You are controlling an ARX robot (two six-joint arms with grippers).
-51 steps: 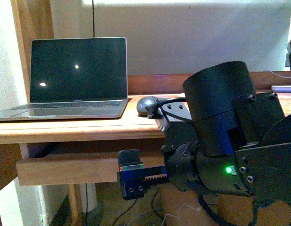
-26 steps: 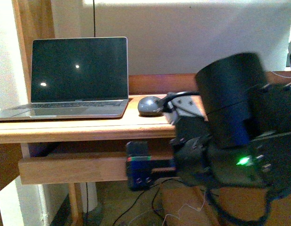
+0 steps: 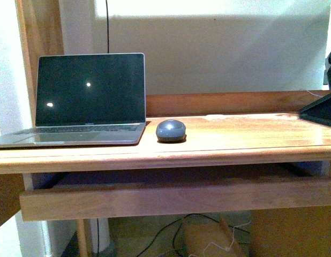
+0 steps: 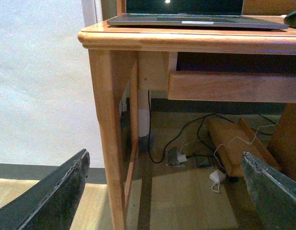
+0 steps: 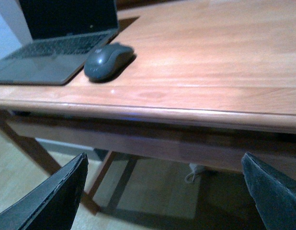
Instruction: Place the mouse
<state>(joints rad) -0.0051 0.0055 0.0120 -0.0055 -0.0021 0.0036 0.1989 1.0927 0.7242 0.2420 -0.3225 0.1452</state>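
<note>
My right arm has pulled almost out of the front view since a second ago; it filled the right half then, now only a dark tip of it shows at the right edge. Right gripper [image 5: 162,191] released, jaws spread wide, nothing between them, hanging below and in front of the desk [image 5: 210,62] edge. Left gripper [image 4: 167,191] also spread wide and empty, low by the desk's left leg [image 4: 109,143], floor and cables [image 4: 186,139] behind it. Mouse [image 3: 171,130] sits on the desk top, free of both grippers, just beside the laptop [image 3: 85,101] base's right edge; from the right wrist view it looks touching or nearly so, can't tell which. Mouse is dark grey, smooth dome, oval, matte, no cable. Laptop open, screen dark with two small light spots. Dark shape at the far right edge is part of my right gripper, cut off. No containers seen; a cardboard piece [image 4: 234,143] lies on the floor under the desk.
</note>
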